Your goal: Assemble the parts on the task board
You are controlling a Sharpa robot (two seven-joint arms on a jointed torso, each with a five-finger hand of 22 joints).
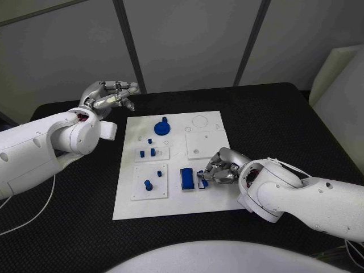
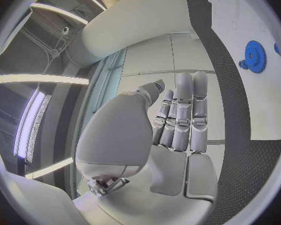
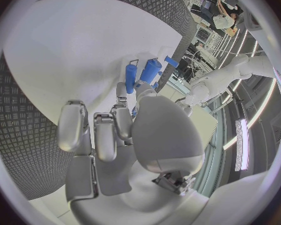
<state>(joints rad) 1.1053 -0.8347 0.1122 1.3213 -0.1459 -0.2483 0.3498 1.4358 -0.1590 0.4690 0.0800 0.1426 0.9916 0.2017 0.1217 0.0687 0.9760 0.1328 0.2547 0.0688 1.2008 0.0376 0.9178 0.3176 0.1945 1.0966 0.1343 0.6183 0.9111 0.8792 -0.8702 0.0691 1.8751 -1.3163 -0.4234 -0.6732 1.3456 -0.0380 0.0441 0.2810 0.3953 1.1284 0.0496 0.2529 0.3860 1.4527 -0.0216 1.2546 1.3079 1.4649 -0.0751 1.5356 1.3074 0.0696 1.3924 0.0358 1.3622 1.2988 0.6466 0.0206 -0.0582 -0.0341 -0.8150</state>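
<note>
Pinching a small blue part in my right hand, block just alongside, long axis running away from me; left hand empty, fingers together, well apart.

— What's on the black table besides the work?
— A thin white cable curving over its left edge.
— And behind?
— Grey wall panels, with a pale slab past the far right corner.

Gear far on task board — block near (pegs leftward).
</note>
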